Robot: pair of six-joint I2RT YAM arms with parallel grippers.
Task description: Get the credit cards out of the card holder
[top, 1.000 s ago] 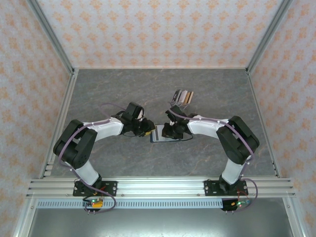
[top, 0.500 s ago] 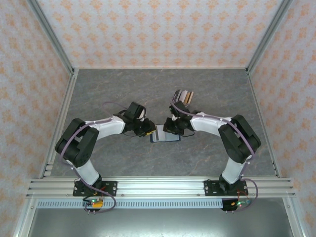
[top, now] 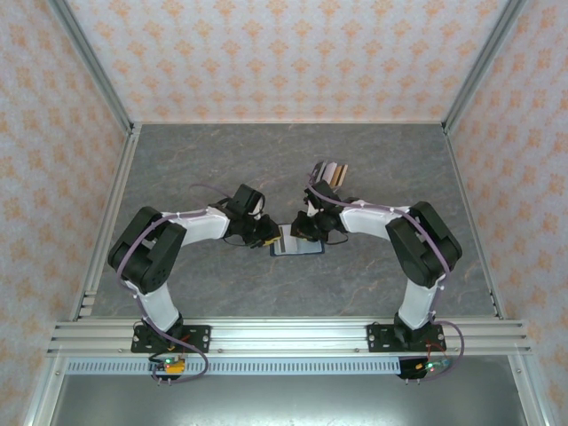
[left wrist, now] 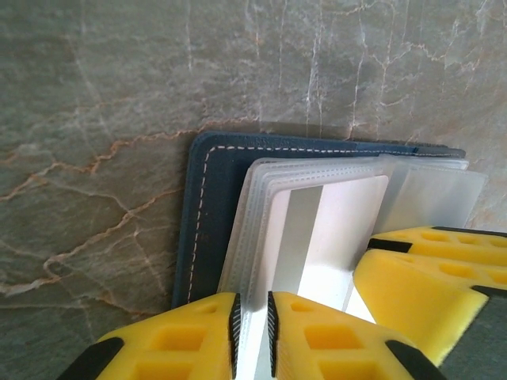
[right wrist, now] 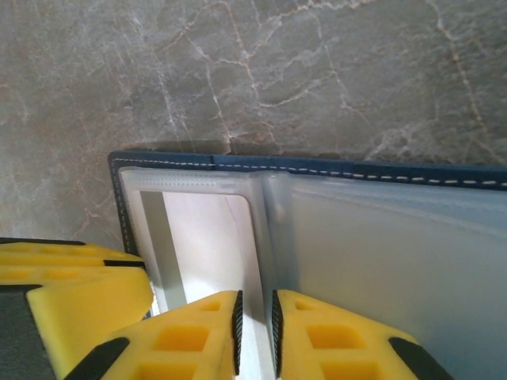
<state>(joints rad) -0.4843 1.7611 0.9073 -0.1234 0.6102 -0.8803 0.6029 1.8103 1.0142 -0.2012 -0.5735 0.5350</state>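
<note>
The navy card holder (top: 306,248) lies open on the table, its clear sleeves fanned out (left wrist: 202,214) (right wrist: 317,166). A white credit card (left wrist: 333,229) with a grey stripe sits in a sleeve (right wrist: 206,237). My left gripper (top: 271,235) is at the holder's left end, its jaws (left wrist: 252,336) part open over the edge of the card and its sleeve. My right gripper (top: 300,232) comes from the right, jaws (right wrist: 255,336) part open over the sleeves near the fold. Each wrist view shows the other gripper's yellow finger (left wrist: 428,277) (right wrist: 71,277) close beside.
A fanned stack of loose cards (top: 329,172) lies behind the right arm, toward the back of the grey marble table (top: 222,160). Metal frame rails (top: 115,204) and patterned walls bound the table on three sides.
My left gripper's jaws have narrowed onto the card edge. The right arm has swung its wrist a little back over the holder.
</note>
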